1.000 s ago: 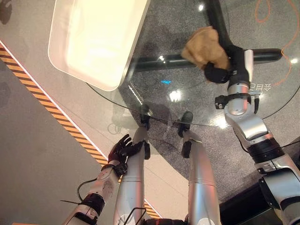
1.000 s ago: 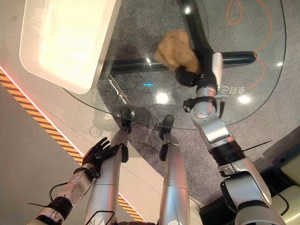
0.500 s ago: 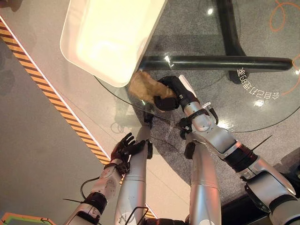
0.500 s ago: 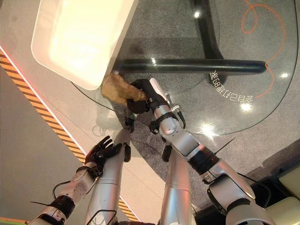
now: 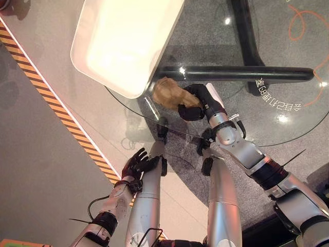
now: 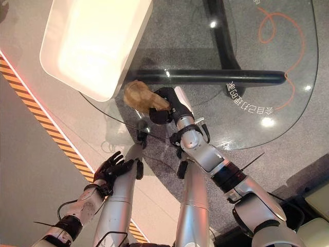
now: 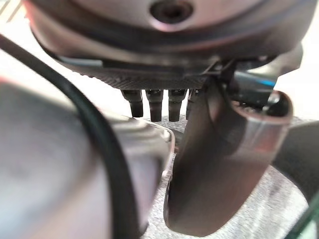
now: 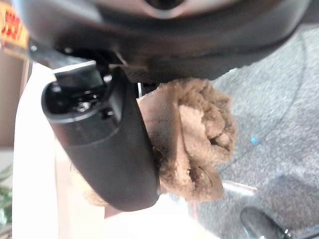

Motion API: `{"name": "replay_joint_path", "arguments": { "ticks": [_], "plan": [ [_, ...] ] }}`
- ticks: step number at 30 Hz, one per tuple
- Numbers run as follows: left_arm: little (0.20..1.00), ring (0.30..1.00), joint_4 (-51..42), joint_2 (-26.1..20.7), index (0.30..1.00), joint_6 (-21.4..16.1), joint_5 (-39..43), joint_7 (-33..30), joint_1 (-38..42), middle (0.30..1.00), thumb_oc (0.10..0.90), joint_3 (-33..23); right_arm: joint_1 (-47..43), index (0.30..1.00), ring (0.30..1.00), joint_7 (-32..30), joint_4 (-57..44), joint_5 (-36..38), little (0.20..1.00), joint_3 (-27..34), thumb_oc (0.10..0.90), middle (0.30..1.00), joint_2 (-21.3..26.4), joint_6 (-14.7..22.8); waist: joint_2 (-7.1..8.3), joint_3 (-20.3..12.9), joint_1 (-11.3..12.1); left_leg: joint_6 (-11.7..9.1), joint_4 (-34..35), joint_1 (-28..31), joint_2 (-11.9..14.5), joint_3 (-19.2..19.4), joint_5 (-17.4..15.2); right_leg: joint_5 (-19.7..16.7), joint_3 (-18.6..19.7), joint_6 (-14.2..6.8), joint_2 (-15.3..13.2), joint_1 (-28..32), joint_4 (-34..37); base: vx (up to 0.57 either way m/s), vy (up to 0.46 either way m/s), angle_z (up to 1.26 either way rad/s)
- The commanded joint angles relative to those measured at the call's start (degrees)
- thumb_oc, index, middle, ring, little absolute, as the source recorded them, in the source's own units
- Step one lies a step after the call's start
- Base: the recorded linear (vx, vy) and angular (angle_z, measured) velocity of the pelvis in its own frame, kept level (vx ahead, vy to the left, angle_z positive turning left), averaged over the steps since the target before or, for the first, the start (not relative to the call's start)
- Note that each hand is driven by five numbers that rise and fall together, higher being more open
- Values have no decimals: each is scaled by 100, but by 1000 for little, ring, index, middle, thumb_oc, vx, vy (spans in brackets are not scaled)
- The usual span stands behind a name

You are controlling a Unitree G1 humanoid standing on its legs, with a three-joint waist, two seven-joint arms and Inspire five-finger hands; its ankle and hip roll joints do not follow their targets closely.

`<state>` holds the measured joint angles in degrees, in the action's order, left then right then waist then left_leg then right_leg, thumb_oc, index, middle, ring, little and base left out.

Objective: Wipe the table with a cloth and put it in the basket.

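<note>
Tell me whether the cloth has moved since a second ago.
Yes. The cloth, held by the right hand, went from over the table's dark crossbar toward the white basket.

— What are we looking at on the table (image 5: 267,123)?
— We are seeing clear glass, glossy, throwing back bright spots of light. The cloth (image 5: 168,93) is looking like soft, fuzzy tan terry, bunched and matt.
— And the basket (image 5: 103,77)?
— We are reading it as smooth cream plastic with a soft sheen.
— The right hand (image 5: 198,103)?
— Dark matt plastic, we are thinking. The floor (image 5: 36,154) is showing smooth grey beside speckled carpet.
</note>
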<state>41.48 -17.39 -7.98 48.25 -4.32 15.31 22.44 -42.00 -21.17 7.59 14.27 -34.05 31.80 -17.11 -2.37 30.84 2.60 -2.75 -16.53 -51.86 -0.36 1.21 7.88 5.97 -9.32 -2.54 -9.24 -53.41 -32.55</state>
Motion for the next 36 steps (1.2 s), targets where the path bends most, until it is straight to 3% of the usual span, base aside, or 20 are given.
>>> {"name": "replay_joint_path", "arguments": {
  "ticks": [1,11,12,20,26,32,36],
  "plan": [
    [900,900,-584,23,900,-266,89,46,-618,900,800,191,-14,300,300,-61,-926,139,200,317,100,300,137,524,-115,-105,-45,119,-668,301,-199,542,-1175,-696,-186,-276,266,191,1137,-41,-6,0],
    [900,900,-1398,-233,900,-252,269,62,-863,900,800,90,592,300,300,79,-1007,-34,200,759,100,300,256,820,-117,-105,-27,127,-297,920,-201,522,-1057,-603,-310,-266,267,791,1213,-61,-27,2],
    [900,900,-1446,-259,900,-236,257,80,-793,900,800,38,538,300,300,101,-1020,-47,200,803,100,300,286,834,-101,-105,-38,160,-245,783,-212,552,-879,-767,-356,-214,251,679,1292,-112,-37,5],
    [900,900,-2689,-793,900,-149,-26,339,-1096,900,800,68,1182,300,300,49,-1253,-105,200,1216,100,300,560,1164,-59,-105,-38,202,-162,1239,-172,560,-928,-666,-418,-205,280,1146,1290,-24,-17,1],
    [900,900,-3734,-969,900,-145,670,562,-1445,900,800,-95,1823,300,300,-85,-1848,-5,200,1682,100,300,754,1529,-9,-105,-89,246,-206,1309,-165,589,-987,-644,-411,-198,302,1254,1290,0,0,0],
    [900,900,-4569,-988,900,-799,1795,1727,-1727,900,800,-253,2419,300,300,20,-2384,-69,200,2076,100,300,745,2009,90,-105,-169,300,-215,1311,-155,644,-1037,-675,-363,-200,345,1258,1318,0,0,0],
    [900,900,-4814,-950,900,-841,2392,2295,-1781,900,800,-325,2602,300,300,108,-2644,-151,200,2194,100,300,814,2171,162,-105,-210,315,-199,1333,-139,696,-1049,-688,-329,-206,377,1287,1353,0,-7,-3]
  ]
}}
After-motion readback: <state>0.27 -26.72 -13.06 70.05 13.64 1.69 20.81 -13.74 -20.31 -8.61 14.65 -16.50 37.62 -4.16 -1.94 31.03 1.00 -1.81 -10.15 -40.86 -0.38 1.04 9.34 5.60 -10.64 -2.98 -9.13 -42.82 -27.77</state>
